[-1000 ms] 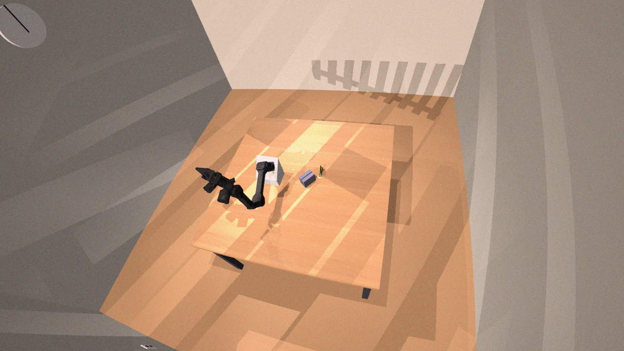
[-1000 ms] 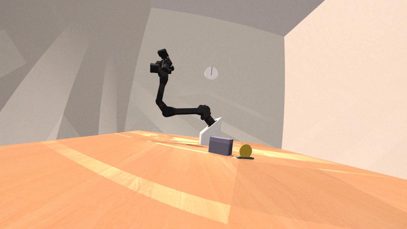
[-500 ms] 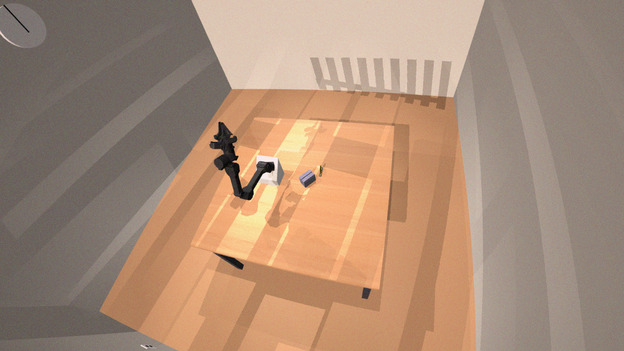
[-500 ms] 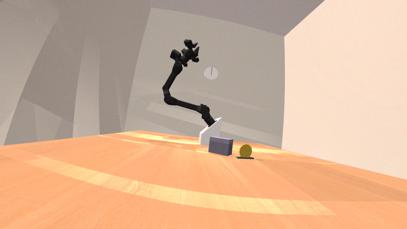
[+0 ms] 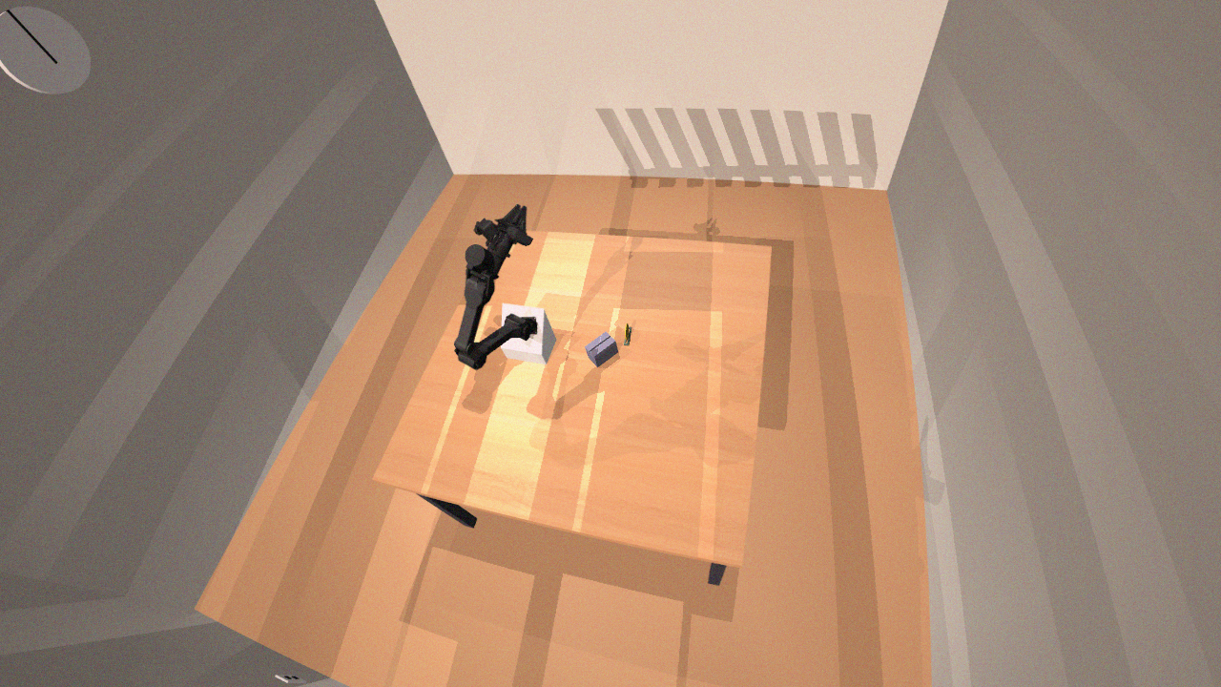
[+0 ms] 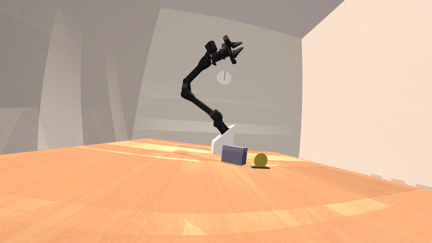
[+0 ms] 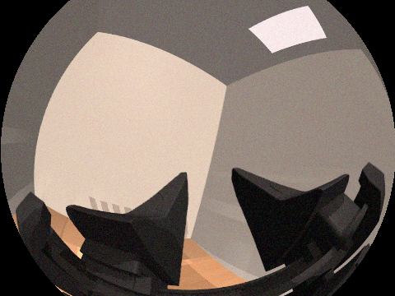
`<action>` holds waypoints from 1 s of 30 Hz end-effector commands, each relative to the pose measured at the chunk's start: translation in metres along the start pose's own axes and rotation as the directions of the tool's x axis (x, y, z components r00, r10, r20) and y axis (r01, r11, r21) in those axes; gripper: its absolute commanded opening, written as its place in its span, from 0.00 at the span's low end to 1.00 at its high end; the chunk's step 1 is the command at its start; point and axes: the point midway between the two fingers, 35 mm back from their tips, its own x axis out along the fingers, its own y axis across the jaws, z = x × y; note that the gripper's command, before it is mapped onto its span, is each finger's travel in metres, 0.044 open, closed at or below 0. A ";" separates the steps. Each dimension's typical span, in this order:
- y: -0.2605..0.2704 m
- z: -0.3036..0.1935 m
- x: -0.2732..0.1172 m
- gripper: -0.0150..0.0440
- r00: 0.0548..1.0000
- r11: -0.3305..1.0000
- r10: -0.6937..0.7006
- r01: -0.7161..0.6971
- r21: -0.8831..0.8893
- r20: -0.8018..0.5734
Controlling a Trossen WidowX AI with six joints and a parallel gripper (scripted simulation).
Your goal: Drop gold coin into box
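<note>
The gold coin (image 6: pixel 260 159) (image 5: pixel 628 331) stands upright on its edge in the dark-green holder (image 6: pixel 267 167). The grey box (image 5: pixel 602 351) (image 6: pixel 234 155) is closed, and the slot in its lid shows as a dark line in the top view. The box stands right beside the holder, nearer the arm's base. My gripper (image 6: pixel 242 45) (image 7: pixel 210 176) is partly open and empty, with a clear gap between its fingertips. It is high in the air, far above the coin and the box. The coin, holder and box are out of the wrist view.
The white slanted base block (image 5: pixel 525 342) (image 6: pixel 221 143) carries the arm, beside the box. The wooden table (image 5: pixel 649 478) (image 6: pixel 151 193) bears everything, and its edges show in the top view. A round clock (image 6: pixel 221 79) hangs on the wall behind the arm.
</note>
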 end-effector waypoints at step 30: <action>0.018 -0.513 -0.022 0.53 -0.221 0.877 0.263 -0.351 0.328 -0.939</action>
